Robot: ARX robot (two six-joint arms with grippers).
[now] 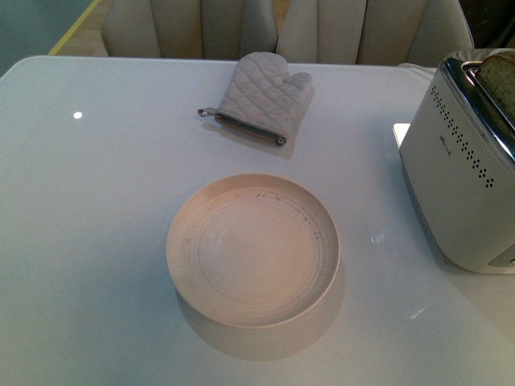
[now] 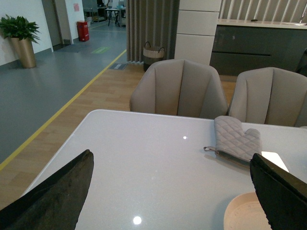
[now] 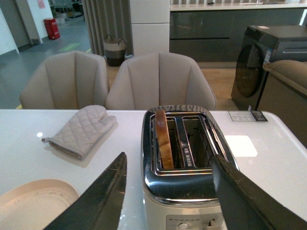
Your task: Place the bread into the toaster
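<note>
Right wrist view: bread upright in toaster slot, between wide, empty right claw.

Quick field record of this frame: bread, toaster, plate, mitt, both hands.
bread: standing upright in one toaster slot, top edge sticking out
toaster: white, chrome top, on the table's right side; second slot empty
plate: centre of table, empty
oven mitt: lying flat beyond the plate
left hand: open, holding nothing
right hand: open, holding nothing, near the toaster

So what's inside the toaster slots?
The bread stands upright in one slot of the toaster, its top edge protruding. The other slot looks empty; the bread's lower part is hidden.
</note>
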